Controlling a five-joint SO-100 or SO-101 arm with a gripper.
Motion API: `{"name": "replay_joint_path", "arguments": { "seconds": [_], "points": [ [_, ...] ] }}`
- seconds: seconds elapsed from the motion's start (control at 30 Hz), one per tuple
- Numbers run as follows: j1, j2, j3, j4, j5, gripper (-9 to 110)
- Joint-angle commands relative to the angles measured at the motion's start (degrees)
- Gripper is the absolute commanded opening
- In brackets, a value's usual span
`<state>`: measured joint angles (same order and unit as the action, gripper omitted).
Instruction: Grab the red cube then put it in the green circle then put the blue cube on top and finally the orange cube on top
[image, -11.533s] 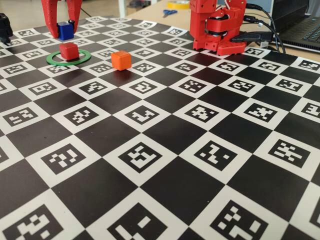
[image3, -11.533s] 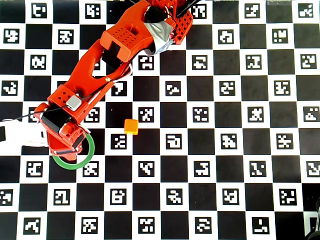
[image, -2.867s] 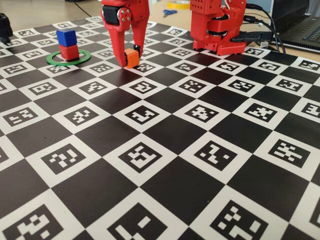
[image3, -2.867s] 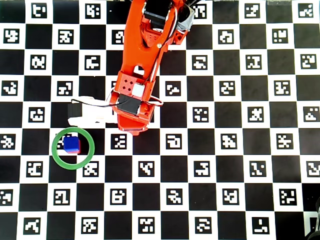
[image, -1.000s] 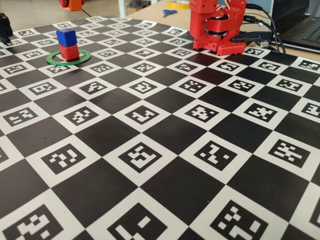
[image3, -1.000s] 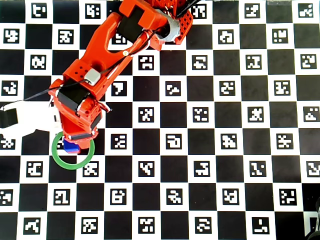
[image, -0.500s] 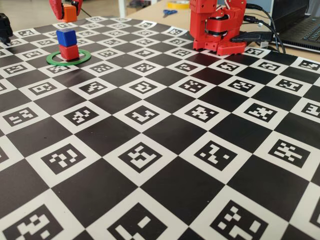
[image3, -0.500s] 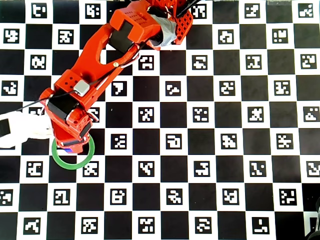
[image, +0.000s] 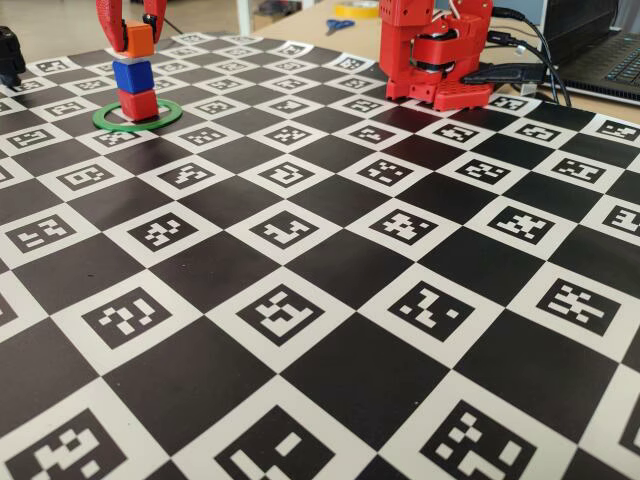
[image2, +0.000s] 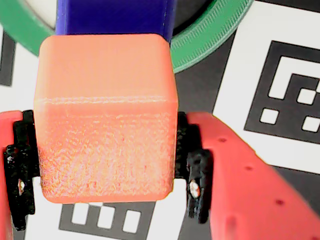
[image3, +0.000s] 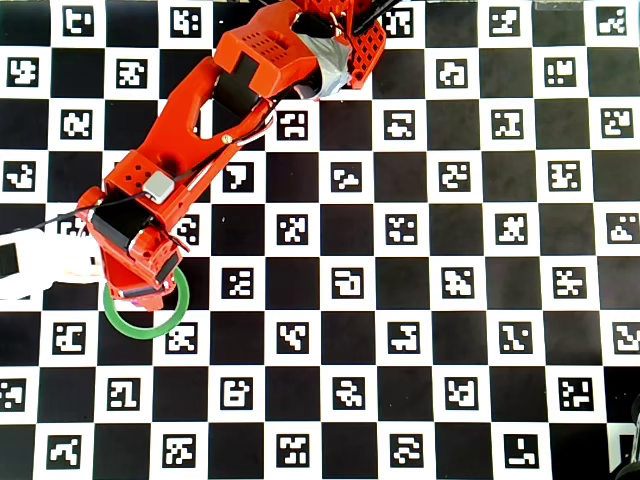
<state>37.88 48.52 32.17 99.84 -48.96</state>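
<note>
1. Fixed view: gripper (image: 133, 38) enters from the top edge at far left, fingers pointing down, one on each side of the orange cube (image: 138, 40), clamped on it. The orange cube sits directly above the blue cube (image: 131, 76); whether the two faces touch cannot be told. The blue cube rests on the red cube (image: 138, 103), which stands inside the green circle (image: 108, 122) on the checkerboard mat (image: 330, 260). The arm base (image: 435, 50) stands at the far edge of the mat; scissors (image: 339, 25) lie on the table behind it and a laptop (image: 610, 55) is at upper right.

2. Wrist view: orange cube (image2: 106, 117) fills the centre, pinched between the two red fingers (image2: 235, 185). The blue cube (image2: 115, 16) shows just beyond it, and an arc of the green circle (image2: 210, 37) curves at the top. Mat squares carry black-and-white fiducial marker patterns; no readable text.

3. Overhead view: arm (image3: 200, 130) stretches from its base at top centre diagonally down-left, with the wrist over the green circle (image3: 170, 318). The stack is hidden beneath the gripper head; only the ring's lower arc shows.
</note>
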Motion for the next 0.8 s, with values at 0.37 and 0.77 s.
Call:
{"name": "replay_joint_path", "arguments": {
  "seconds": [0.37,0.77],
  "points": [
    [1.76,1.76,-5.89,5.71,0.26,3],
    [1.85,1.23,-5.54,5.71,0.62,3]
  ]
}}
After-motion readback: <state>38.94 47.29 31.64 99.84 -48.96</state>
